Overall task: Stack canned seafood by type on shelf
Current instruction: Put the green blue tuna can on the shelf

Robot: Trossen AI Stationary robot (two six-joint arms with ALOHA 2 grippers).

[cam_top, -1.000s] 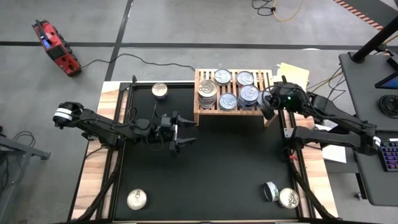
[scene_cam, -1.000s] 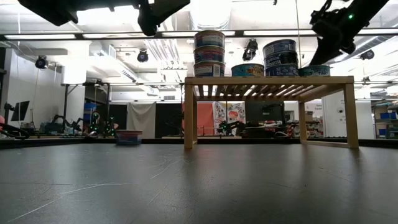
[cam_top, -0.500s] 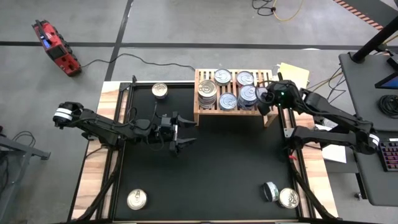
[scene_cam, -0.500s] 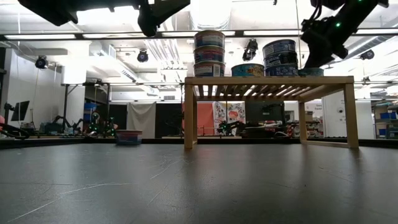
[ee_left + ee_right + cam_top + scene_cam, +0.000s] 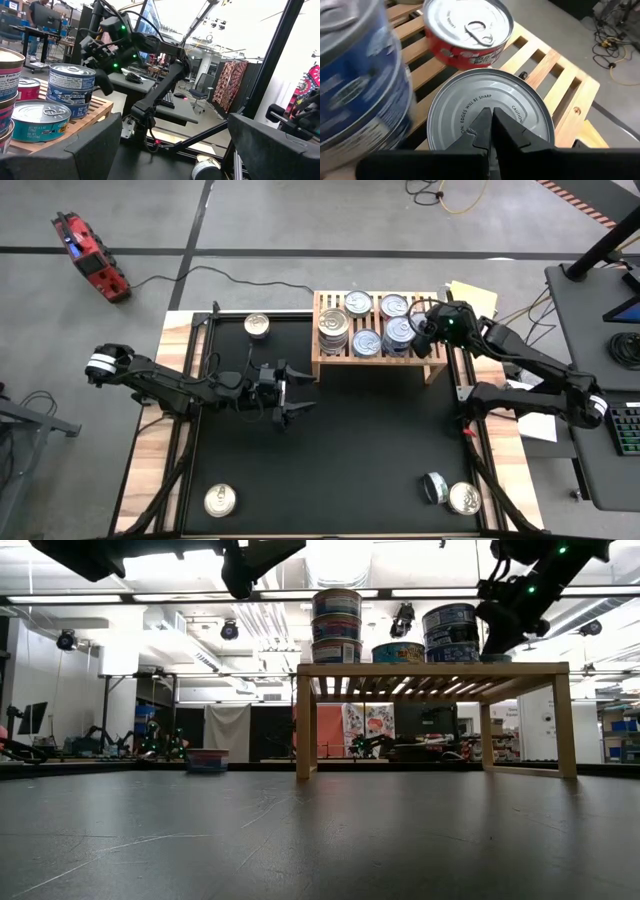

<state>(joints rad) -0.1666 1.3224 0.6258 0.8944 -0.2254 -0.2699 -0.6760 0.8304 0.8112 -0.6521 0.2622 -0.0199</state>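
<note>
**Right tool over the shelf's end**

The table (image 5: 340,470) carries the shelf (image 5: 322,363), stacked with cans (image 5: 334,330). The right tool (image 5: 491,131), pinched shut and empty, hovers above a silver-lidded can (image 5: 470,107) beside a red can (image 5: 467,35). The left tool (image 5: 298,393) gapes wide mid-table. Loose cans (image 5: 220,500) lie apart.

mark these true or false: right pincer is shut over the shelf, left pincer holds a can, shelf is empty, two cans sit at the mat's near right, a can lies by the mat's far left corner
1. Right pincer is shut over the shelf: true.
2. Left pincer holds a can: false, it is open and empty above the mat.
3. Shelf is empty: false, cans are stacked on it.
4. Two cans sit at the mat's near right: true.
5. A can lies by the mat's far left corner: true.
</note>
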